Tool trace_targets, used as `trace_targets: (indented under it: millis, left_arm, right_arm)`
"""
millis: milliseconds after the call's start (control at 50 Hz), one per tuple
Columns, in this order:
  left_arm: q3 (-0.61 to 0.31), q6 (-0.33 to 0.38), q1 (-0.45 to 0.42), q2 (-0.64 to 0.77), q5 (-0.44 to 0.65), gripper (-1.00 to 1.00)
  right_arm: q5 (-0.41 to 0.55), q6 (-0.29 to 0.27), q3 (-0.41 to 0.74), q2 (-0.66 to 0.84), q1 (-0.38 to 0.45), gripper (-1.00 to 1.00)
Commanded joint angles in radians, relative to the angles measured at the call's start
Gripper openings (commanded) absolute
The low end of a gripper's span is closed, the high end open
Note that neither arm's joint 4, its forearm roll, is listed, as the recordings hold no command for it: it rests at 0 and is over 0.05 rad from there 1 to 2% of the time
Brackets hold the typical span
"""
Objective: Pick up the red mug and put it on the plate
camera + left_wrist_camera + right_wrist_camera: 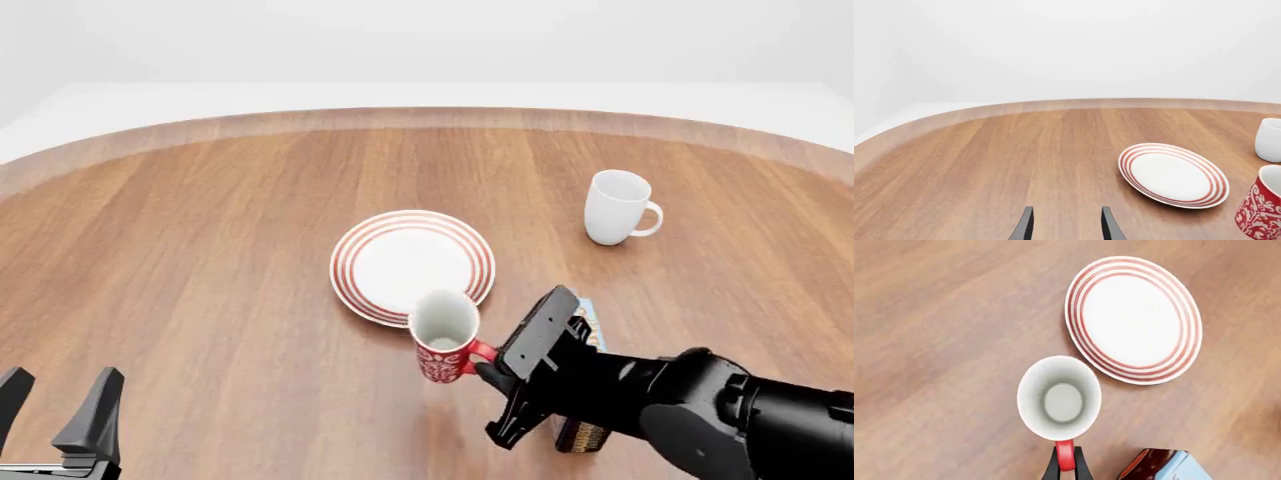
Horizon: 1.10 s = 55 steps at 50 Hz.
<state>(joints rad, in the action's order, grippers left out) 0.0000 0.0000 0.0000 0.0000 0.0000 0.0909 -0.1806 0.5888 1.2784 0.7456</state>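
The red mug (445, 345) with a white floral pattern stands upright just in front of the plate (411, 262), its rim overlapping the plate's near edge in the front view. My right gripper (483, 365) is shut on the mug's red handle (1065, 454), seen from above in the right wrist view (1065, 467). That view shows the mug's white inside (1059, 399) beside the red-ringed plate (1134, 319). I cannot tell whether the mug is lifted off the table. My left gripper (60, 400) is open and empty at the near left; its view (1066, 226) shows the plate (1173, 175) and mug (1261, 206).
A plain white mug (617, 207) stands to the far right of the plate, also in the left wrist view (1270, 140). A small blue and brown box (1164, 467) lies beside the right gripper, mostly hidden under the right arm (694, 405). The wooden table's curved far edge (427, 115) runs behind.
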Motion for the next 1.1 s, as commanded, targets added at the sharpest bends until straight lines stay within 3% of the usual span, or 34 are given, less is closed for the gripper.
trace_targets:
  millis: [20, 320, 580, 1100]
  left_arm:
    - [0.0, 0.0, 0.0, 0.0, 0.0, 1.0]
    - [0.0, 0.0, 0.0, 0.0, 0.0, 1.0]
    - [0.0, 0.0, 0.0, 0.0, 0.0, 1.0]
    - [0.0, 0.0, 0.0, 0.0, 0.0, 1.0]
  right_arm:
    - [0.049, -0.015, 0.052, -0.063, -0.029, -1.0]
    - [0.049, -0.016, 0.111, -0.078, -0.064, -1.0]
    - [-0.005, -0.034, 0.131, -0.05, -0.117, -1.0]
    - [-0.091, -0.073, 0.235, 0.134, -0.17, -1.0]
